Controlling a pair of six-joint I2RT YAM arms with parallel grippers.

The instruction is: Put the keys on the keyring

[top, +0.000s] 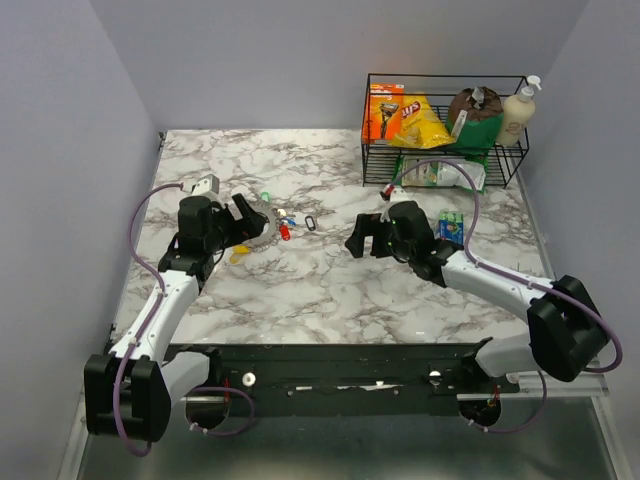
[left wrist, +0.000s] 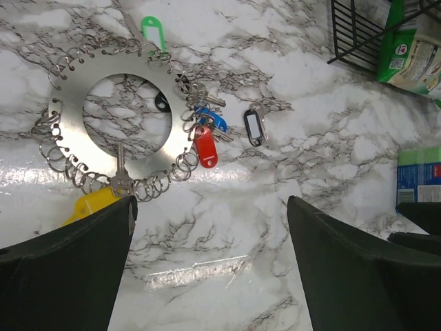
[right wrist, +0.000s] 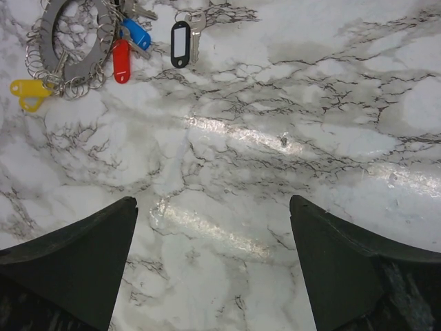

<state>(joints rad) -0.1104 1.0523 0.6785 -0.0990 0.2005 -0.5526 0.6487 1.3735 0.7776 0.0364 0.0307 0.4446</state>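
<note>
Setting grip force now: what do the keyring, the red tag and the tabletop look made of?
The keyring: flat silvery metal with a dull brushed look, edged with small wire loops. The red tag: likely plastic, smooth and glossy with solid colour. The tabletop: marble-patterned and polished, given the glare streaks; real stone or laminate, I cannot tell.

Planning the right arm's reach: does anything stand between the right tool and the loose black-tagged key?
Nothing visible does. Only bare marble table separates the open right tool from the black-tagged key, which lies apart beside the keyring.
</note>
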